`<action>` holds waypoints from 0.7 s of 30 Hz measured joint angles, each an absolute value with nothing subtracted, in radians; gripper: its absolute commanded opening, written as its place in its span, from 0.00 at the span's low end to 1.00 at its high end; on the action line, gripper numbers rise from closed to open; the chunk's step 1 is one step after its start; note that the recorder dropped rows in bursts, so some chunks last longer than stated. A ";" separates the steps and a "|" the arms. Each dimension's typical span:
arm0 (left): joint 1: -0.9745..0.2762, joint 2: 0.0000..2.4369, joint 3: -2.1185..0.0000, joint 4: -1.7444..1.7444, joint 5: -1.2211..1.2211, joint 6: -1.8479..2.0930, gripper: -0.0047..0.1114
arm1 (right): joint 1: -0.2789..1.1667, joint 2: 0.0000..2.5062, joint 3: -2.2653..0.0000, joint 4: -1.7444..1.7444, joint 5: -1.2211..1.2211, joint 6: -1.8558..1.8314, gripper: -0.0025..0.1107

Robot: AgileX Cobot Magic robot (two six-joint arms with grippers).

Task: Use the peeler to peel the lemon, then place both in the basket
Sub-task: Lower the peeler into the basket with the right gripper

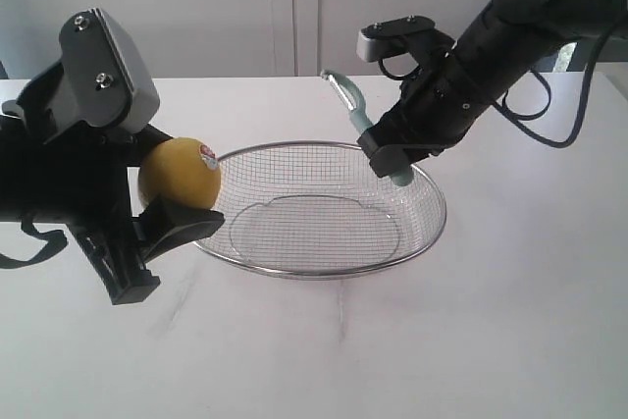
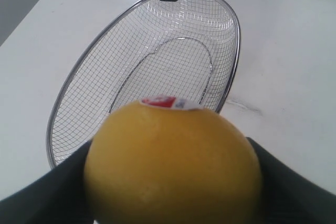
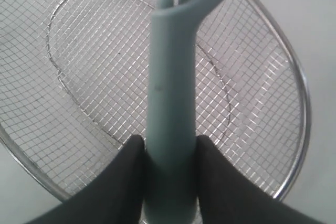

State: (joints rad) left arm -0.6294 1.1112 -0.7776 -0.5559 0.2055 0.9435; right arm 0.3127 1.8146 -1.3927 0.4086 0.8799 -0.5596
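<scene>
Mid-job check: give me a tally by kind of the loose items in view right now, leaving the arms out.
lemon: 1
peeler: 1
basket: 1
Total: 3

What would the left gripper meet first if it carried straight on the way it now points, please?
Most likely the basket: the left gripper, holding the lemon, points across its near rim into the mesh. The peeler in the right gripper lies farther along, though depth is hard to judge.
</scene>
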 measured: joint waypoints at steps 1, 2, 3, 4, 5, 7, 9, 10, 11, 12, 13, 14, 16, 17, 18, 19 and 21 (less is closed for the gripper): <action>-0.629 1.111 -0.778 -0.556 0.205 0.944 0.04 | 0.313 1.823 -1.393 0.415 0.882 -0.560 0.02; -0.629 1.111 -0.778 -0.558 0.205 0.944 0.04 | 0.313 1.829 -1.393 0.419 0.882 -0.560 0.02; -0.629 1.111 -0.778 -0.558 0.205 0.944 0.04 | 0.313 1.836 -1.393 0.421 0.882 -0.560 0.02; -0.629 1.111 -0.778 -0.560 0.205 0.944 0.04 | 0.313 1.840 -1.393 0.421 0.880 -0.560 0.02; -0.629 1.111 -0.778 -0.560 0.205 0.944 0.04 | 0.313 1.845 -1.393 0.421 0.880 -0.560 0.02; -0.629 1.111 -0.778 -0.560 0.205 0.944 0.04 | 0.313 1.849 -1.393 0.427 0.880 -0.560 0.02; -0.629 1.111 -0.778 -0.567 0.211 0.944 0.04 | 0.313 1.851 -1.393 0.438 0.878 -0.560 0.02; -0.629 1.111 -0.778 -0.570 0.214 0.944 0.04 | 0.313 1.852 -1.393 0.443 0.878 -0.560 0.02; -0.629 1.111 -0.778 -0.575 0.218 0.944 0.04 | 0.313 1.852 -1.393 0.445 0.876 -0.560 0.02; -0.629 1.111 -0.778 -0.577 0.221 0.944 0.04 | 0.313 1.855 -1.393 0.447 0.874 -0.560 0.02; -0.629 1.111 -0.778 -0.579 0.225 0.944 0.04 | 0.313 1.859 -1.393 0.448 0.874 -0.560 0.02; -0.629 1.111 -0.778 -0.579 0.225 0.944 0.04 | 0.313 1.861 -1.393 0.448 0.874 -0.560 0.02; -0.629 1.111 -0.778 -0.579 0.227 0.944 0.04 | 0.313 1.869 -1.393 0.448 0.874 -0.561 0.02; -0.629 1.111 -0.778 -0.579 0.227 0.944 0.04 | 0.313 1.876 -1.393 0.448 0.874 -0.561 0.02; -0.629 1.111 -0.778 -0.579 0.229 0.944 0.04 | 0.313 1.881 -1.393 0.448 0.874 -0.561 0.02; -0.629 1.111 -0.778 -0.579 0.229 0.944 0.04 | 0.313 1.890 -1.393 0.450 0.874 -0.561 0.02; -0.629 1.111 -0.778 -0.579 0.231 0.944 0.04 | 0.313 1.909 -1.393 0.451 0.869 -0.561 0.02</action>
